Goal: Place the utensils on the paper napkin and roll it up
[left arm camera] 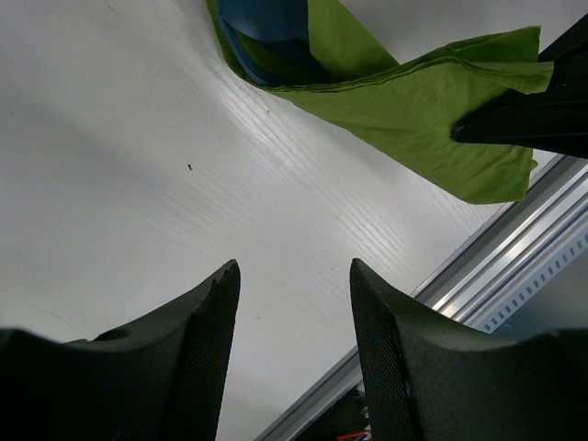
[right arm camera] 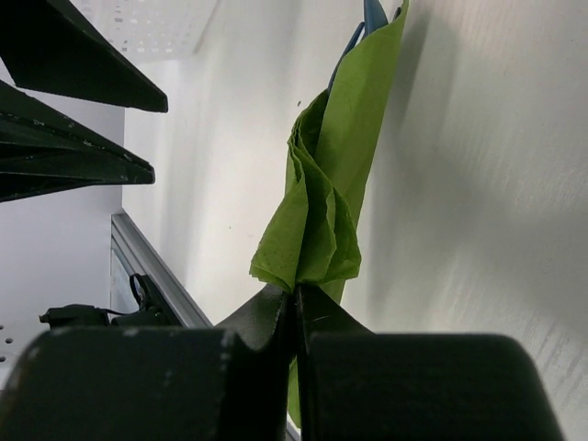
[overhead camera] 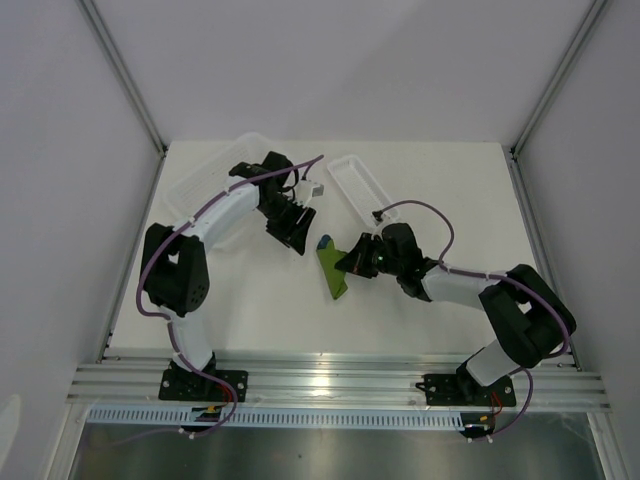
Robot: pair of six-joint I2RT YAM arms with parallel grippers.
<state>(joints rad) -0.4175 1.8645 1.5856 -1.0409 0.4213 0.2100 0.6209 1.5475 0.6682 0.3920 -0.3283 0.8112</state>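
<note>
A: Starting on the left, what is the left gripper (overhead camera: 295,225) doing?

B: Its jaws stand apart with nothing between them. It hangs over the table (overhead camera: 250,290), just left of the paper napkin (overhead camera: 336,272).

A: And the napkin itself?

B: It lies mid-table, between the two arms, partly folded over. The utensils (overhead camera: 325,243) show only as a blue tip at its far end. On its right side, the right gripper (overhead camera: 352,262) is pinched together on the folded edge.

A: How do you expect it to handle?

B: I'd say the sheet is light, limp and easy to tear, so it will crease and follow whatever pulls it. The blue plastic looks stiff, light and smooth, and it is likely to slide out of a loose wrap. The best hold is on the doubled edge through several layers, not on a single ply.

A: What does each view add?

B: The top view gives the layout but almost no detail of the fold. The left wrist view shows its own fingers (left arm camera: 207,349) parted over bare table. Beyond them, blue pieces sit tucked inside the green layers (left arm camera: 413,101), which lift off the surface toward the dark tip of the other arm. The right wrist view alone shows the grip (right arm camera: 296,312) itself, with the jaws meeting on a crumpled bunch of green (right arm camera: 322,211). The blue handles (right arm camera: 372,14) poke out beyond that.
</note>
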